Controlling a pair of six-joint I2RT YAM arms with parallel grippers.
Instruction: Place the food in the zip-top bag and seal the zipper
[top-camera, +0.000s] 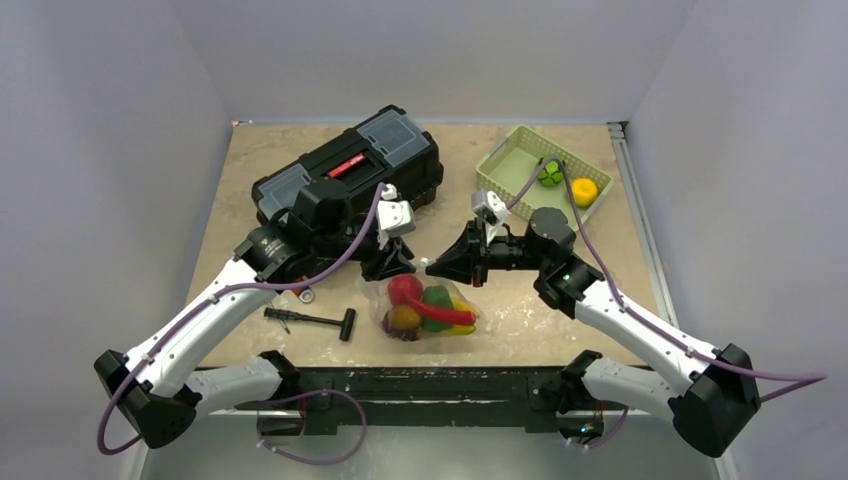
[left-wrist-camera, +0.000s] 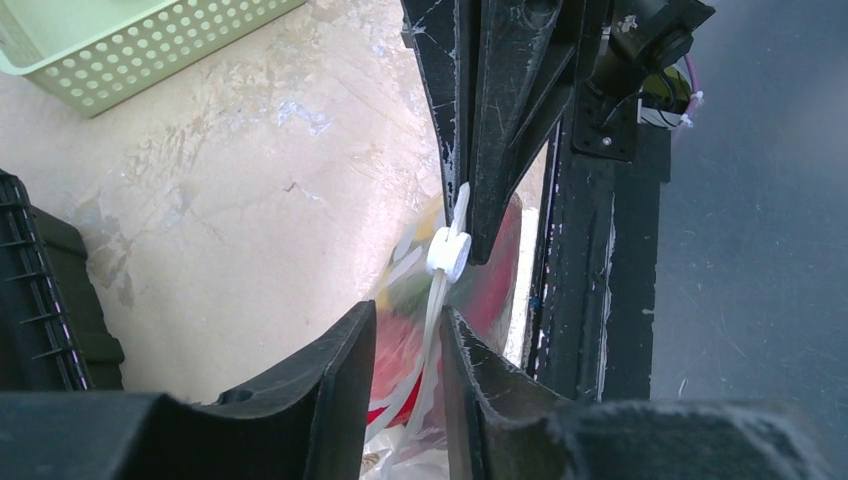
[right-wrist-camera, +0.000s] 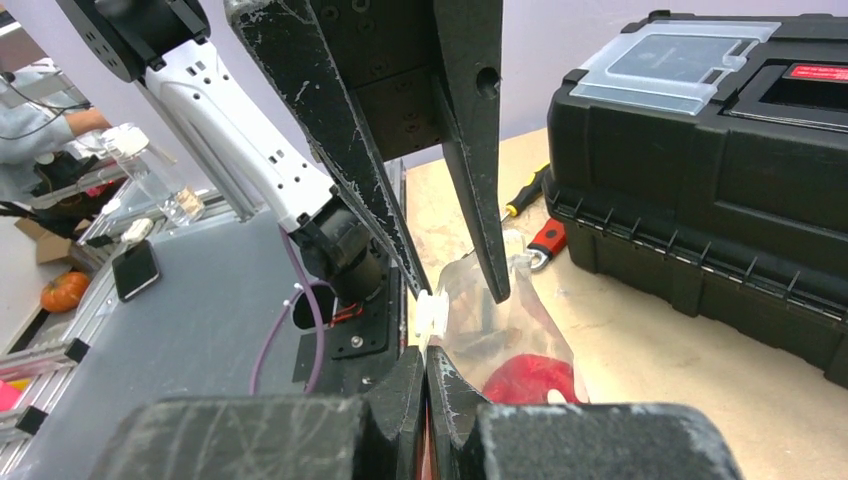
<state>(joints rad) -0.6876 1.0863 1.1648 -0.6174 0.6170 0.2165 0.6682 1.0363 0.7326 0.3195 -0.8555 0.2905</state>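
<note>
We judge the task nearly done. One basket (top-camera: 503, 165) at the table's (top-camera: 560, 325) far right corner holds two stray pieces. One zip-top bag (top-camera: 466, 299), mid near edge, holds about five pieces of food (top-camera: 437, 300). The right gripper (right-wrist-camera: 427, 362) pinches the zipper (left-wrist-camera: 437, 297), and the left gripper (left-wrist-camera: 405, 322) gapes around it.

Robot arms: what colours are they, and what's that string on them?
The left arm and right arm are white tubes with black joints. A purple cable loops along each. The left gripper and right gripper have black, pointy, scratched fingers.
</note>
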